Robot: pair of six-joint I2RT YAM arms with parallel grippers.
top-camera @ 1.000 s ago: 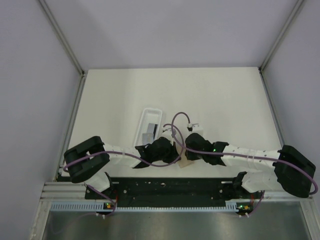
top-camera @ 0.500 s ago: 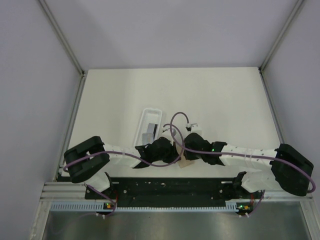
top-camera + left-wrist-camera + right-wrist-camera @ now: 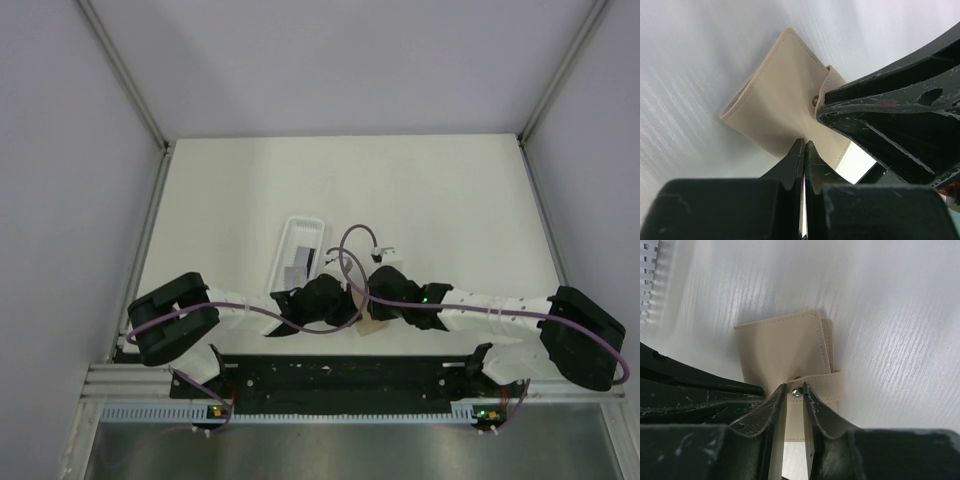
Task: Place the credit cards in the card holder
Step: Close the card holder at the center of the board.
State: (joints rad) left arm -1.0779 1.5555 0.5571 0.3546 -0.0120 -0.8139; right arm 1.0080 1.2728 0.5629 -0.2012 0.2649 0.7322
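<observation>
Both hands meet at the card holder [image 3: 790, 360]: right hand [image 3: 794, 392] narrowly straddles its snap tab, left hand [image 3: 804, 150] pinches shut its near edge.

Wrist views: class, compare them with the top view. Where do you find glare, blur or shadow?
Left wrist: the gripper body is blurred up close, the card holder sharp; streaky glare on the table. Right wrist: sheen across the table, fingers soft-edged. Top external: even light, arms hiding most of the holder.
</observation>
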